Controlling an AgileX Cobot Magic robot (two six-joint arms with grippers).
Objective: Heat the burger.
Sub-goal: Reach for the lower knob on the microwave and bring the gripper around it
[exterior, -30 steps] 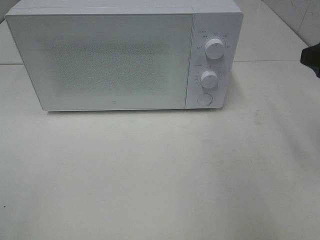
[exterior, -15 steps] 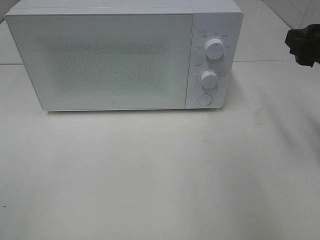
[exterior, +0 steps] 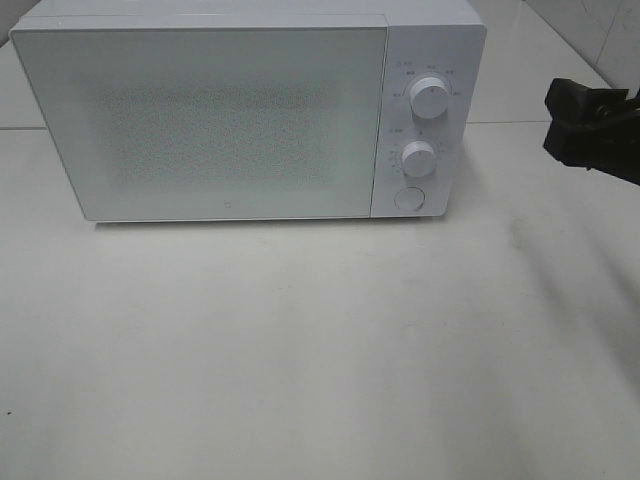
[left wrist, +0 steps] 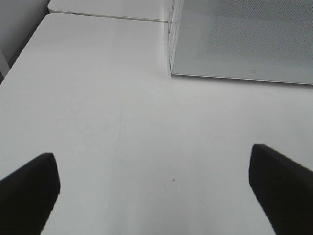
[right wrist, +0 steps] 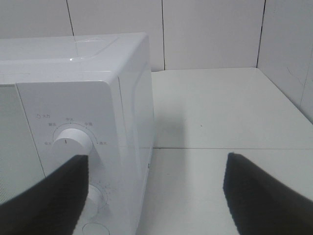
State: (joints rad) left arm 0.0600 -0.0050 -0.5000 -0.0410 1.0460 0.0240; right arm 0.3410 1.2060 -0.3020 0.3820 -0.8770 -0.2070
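We see a white microwave (exterior: pixel 200 120) standing on a pale surface (exterior: pixel 300 350), with its door (exterior: pixel 210 125) closed flush against the front. The door's speckled, frosted window gives no view of the inside. The burger shows in none of the views, so we cannot tell where it is.

To the right of the door is the control panel. An upper knob (exterior: pixel 430 97) sits above a lower knob (exterior: pixel 419 158), and a round button (exterior: pixel 408 198) is below both.

The right gripper (exterior: pixel 562 118) hangs in the air to the right of the microwave, near the level of the knobs and apart from the cabinet. In its wrist view we see two dark fingers (right wrist: pixel 54 196) spread wide with nothing between them. Past them are the panel's corner, the upper knob and the tiled wall (right wrist: pixel 210 34).

The left gripper (left wrist: pixel 151 161) does not show in the high view. Its own camera has it over bare surface in front of the microwave's lower left corner. Its jaws are wide apart and it holds nothing — only the tabletop lies between the two dark fingertips (left wrist: pixel 29 191).
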